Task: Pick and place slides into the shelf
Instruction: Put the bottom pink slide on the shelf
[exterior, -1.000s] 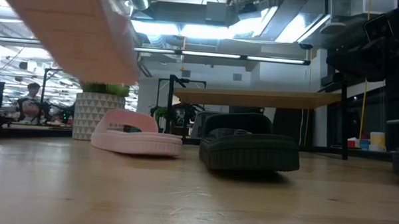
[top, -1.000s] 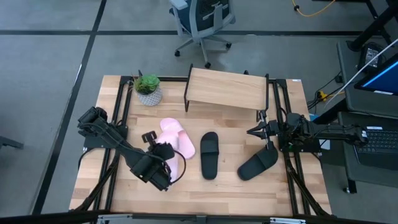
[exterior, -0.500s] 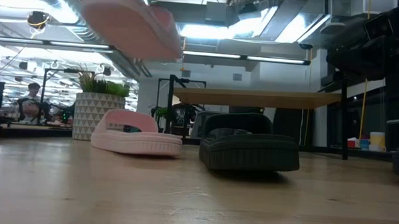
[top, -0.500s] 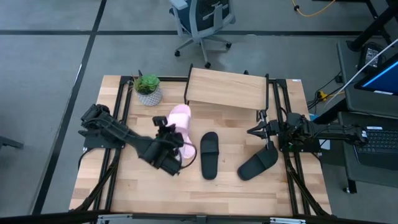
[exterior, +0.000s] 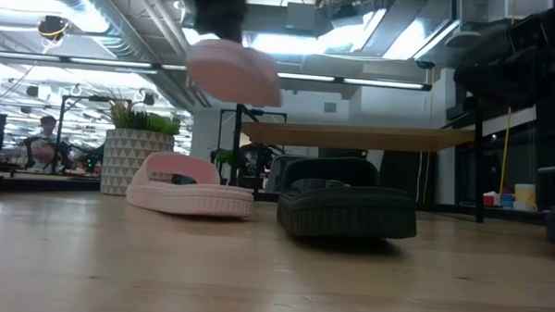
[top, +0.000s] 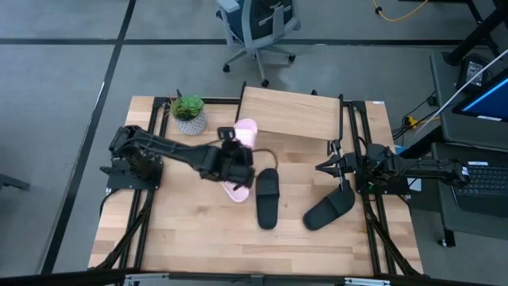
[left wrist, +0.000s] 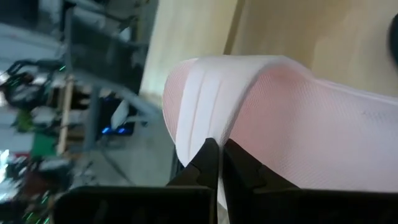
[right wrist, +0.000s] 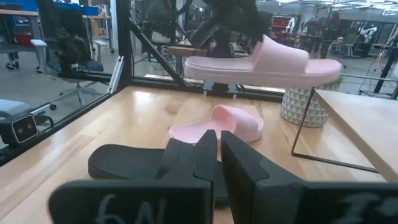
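My left gripper [top: 238, 148] is shut on a light pink slide [top: 248, 131] and holds it in the air beside the left end of the shelf [top: 290, 115], a low rack with a wooden plank top at the table's far side. The second pink slide [top: 236, 189] lies flat on the table below it. One black slide [top: 267, 197] lies at the middle and another [top: 329, 210] toward the right. My right gripper [top: 337, 168] waits shut by the table's right edge with nothing in it. My left gripper pinches the pink slide between its two shut fingers [left wrist: 208, 158] at an edge [left wrist: 211, 134]; which part that edge belongs to I cannot tell. It comes at the slide slanting down from above, right by the strap [right wrist: 286, 53]. The slide [right wrist: 261, 65] hangs about level, clear of the table.
A potted plant [top: 189, 114] stands at the far left, close to the held slide. Black frame rails run along the table's left and right sides. An office chair [top: 258, 28] stands beyond the far edge.
My left gripper has swung from the near left toward the table's far edge and to the right, up to the shelf's left end, rolling as it went. The pink slide has gone with it, turned about, and has stayed clear of the table.
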Available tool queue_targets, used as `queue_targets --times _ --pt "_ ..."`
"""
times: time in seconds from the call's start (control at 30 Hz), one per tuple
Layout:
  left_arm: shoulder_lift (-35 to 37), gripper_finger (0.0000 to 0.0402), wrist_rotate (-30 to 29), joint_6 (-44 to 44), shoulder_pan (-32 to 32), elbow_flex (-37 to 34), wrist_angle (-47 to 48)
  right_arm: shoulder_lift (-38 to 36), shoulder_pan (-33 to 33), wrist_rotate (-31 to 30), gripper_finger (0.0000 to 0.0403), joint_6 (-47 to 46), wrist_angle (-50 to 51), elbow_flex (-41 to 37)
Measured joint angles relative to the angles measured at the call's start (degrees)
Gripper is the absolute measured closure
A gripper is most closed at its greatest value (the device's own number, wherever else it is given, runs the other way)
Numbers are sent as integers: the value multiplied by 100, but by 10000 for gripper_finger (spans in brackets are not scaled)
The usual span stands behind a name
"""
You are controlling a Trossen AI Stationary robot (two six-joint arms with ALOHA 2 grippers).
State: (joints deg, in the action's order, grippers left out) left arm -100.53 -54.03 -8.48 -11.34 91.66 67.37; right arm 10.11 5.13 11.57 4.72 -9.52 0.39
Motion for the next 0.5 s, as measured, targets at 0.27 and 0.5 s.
queue_targets --times 0.27,0.5 --pt "11 401 698 1862 722 289 -1156 2 0 0 377 -22 221 1" --pt "20 401 864 2372 1246 811 -1181 0 -2 0 377 -176 345 1"
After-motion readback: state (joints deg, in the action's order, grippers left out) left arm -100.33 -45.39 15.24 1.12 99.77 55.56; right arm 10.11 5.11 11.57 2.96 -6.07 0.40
